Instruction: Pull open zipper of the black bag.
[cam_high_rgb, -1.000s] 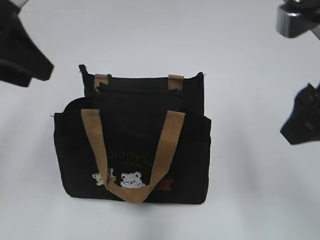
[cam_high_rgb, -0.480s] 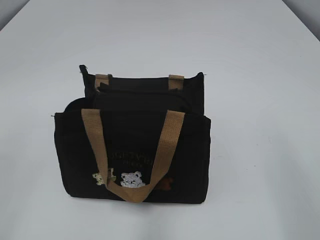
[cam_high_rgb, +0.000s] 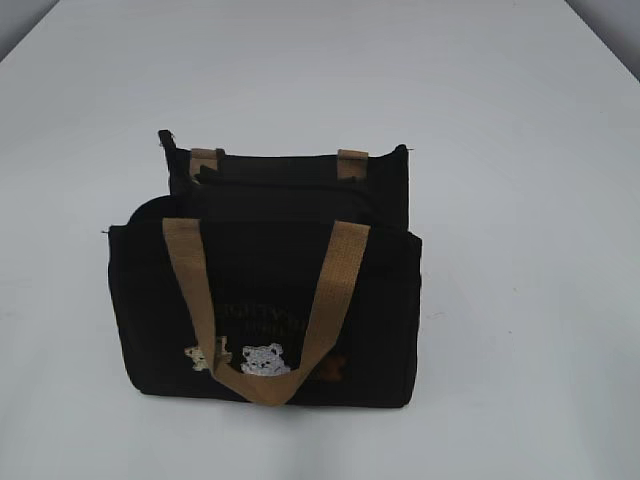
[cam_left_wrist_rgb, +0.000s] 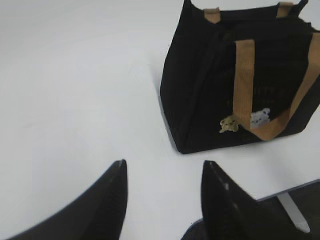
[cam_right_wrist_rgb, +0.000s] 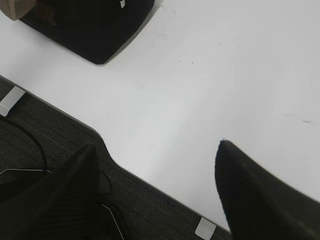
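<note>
The black bag (cam_high_rgb: 265, 290) stands upright near the middle of the white counter (cam_high_rgb: 520, 150), its printed face and bear patches (cam_high_rgb: 245, 358) turned toward the near edge, with one tan handle (cam_high_rgb: 265, 300) flopped down over that face and the other showing only as two short stubs at the far top edge. It looks to me like soft, light fabric: the top panel sags and folds in on itself, so I judge it will crumple and slide along the counter rather than resist if I pull on it one-sided. The zipper (cam_high_rgb: 270, 185) runs along the top between the handle roots, black on black, and I cannot make out the pull tab with any certainty; a small dark nub sticks up at the far left corner of the bag, which may be the end of the zipper line, but it is too small to tell. My plan would be to pinch the bag's fabric or an end of the top edge with one tool to anchor it, and take the small metal pull with the other, since a tab that size is slippery and needs a precise, shallow pinch. Neither tool shows in the exterior view. My left tool (cam_left_wrist_rgb: 162, 200) hangs well above the counter toward the bag's left end, jaws partly apart and holding nothing. My right tool (cam_right_wrist_rgb: 157, 195) sits over the counter's edge, well apart from the bag's corner, jaws spread wide and empty.
</note>
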